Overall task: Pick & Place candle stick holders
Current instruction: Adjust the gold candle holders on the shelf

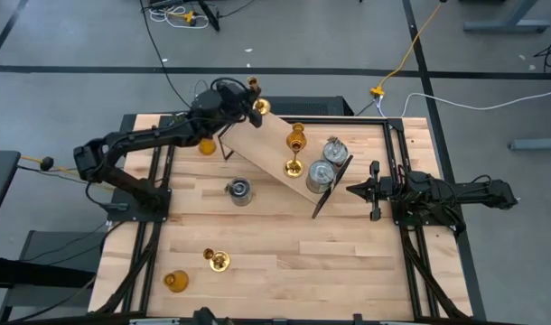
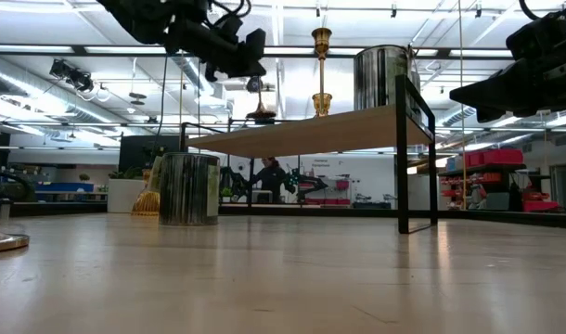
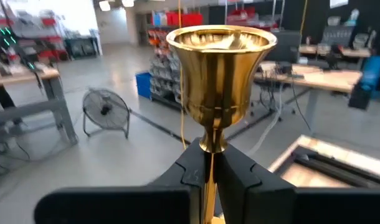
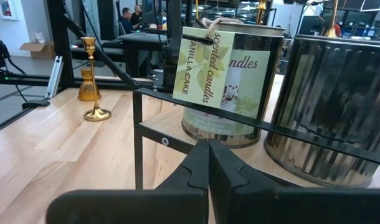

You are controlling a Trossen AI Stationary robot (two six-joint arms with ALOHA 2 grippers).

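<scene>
My left gripper (image 1: 244, 101) is shut on a shiny brass candle stick holder (image 3: 221, 68), held in the air by the far left end of a raised wooden shelf (image 1: 275, 149). On that shelf stand one brass holder (image 1: 296, 135) (image 1: 294, 167) and two silver-grey cylinders (image 1: 334, 149) (image 1: 321, 173). On the table rest another silver cylinder (image 1: 239, 190), an amber glass holder (image 1: 206, 144), a brass holder (image 1: 217, 260) and a second amber one (image 1: 174, 282). My right gripper (image 1: 350, 190) waits shut beside the shelf's right end. My left gripper pinches the brass holder's thin stem (image 3: 210, 158) between its two fingers (image 3: 246, 180), just below the flared cup. The fingers come at it level, lying across the stem. The holder stands upright in the hold, cup up, lifted clear of table and shelf.
The shelf stands on a thin black frame (image 2: 401, 153), slanting across the table's middle. Black rails (image 1: 395, 144) run along both table sides. Bare wood lies at the near middle and right (image 1: 330, 262). The labelled candle tin (image 4: 230, 81) stands in the right wrist view.
</scene>
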